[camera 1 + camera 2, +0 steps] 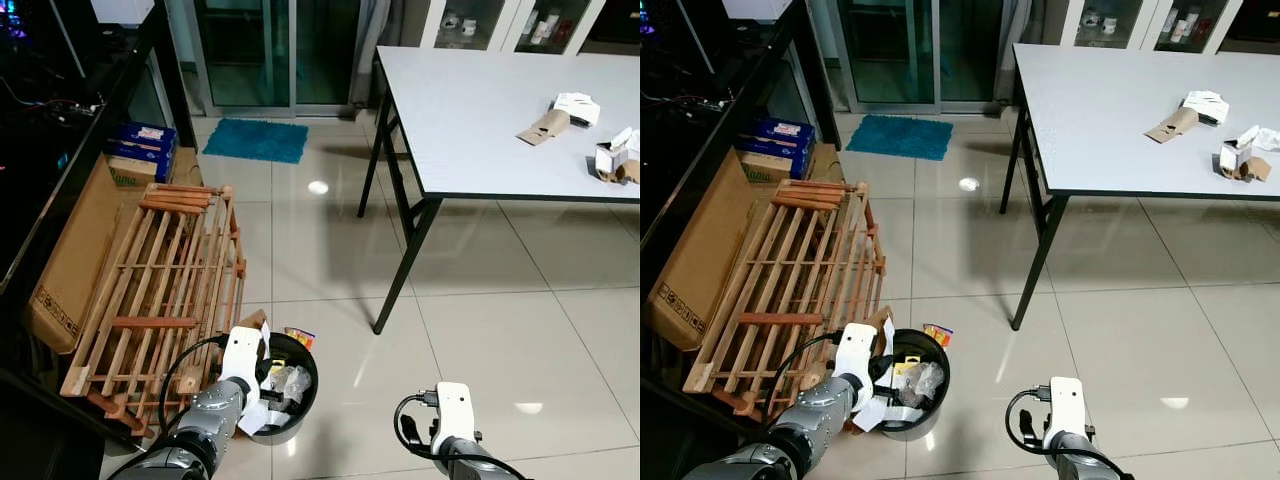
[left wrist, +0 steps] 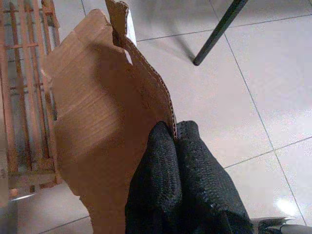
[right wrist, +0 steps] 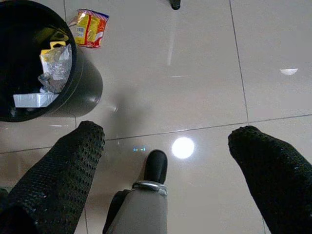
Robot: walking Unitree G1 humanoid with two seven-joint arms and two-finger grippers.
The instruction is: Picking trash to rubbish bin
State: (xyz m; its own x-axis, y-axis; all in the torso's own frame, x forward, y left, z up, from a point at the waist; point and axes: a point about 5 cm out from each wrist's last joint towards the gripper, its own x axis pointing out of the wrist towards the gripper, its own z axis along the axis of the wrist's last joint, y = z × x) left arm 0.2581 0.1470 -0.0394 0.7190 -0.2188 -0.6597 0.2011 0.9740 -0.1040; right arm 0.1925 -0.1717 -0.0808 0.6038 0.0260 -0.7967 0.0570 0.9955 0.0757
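Note:
My left gripper (image 2: 174, 127) is shut on the edge of a brown corrugated cardboard piece (image 2: 102, 122), held upright at the near-left rim of the black rubbish bin (image 1: 312, 378). The bin holds crumpled foil, paper and a yellow wrapper. A red and yellow snack wrapper (image 3: 90, 28) lies on the tiles just beyond the bin. My right gripper (image 3: 168, 141) hangs open and empty low over the floor to the right of the bin (image 3: 85, 87). More trash lies on the white table (image 1: 470, 110): a cardboard scrap (image 1: 543, 127), white paper (image 1: 577, 107) and a torn small box (image 1: 612, 160).
A wooden pallet (image 1: 160, 290) leans against flattened cardboard (image 1: 75, 250) right beside the bin on the left. The table's black leg (image 1: 405, 265) stands ahead on the right. Blue boxes (image 1: 140, 145) and a blue mat (image 1: 257, 140) lie further off by the glass door.

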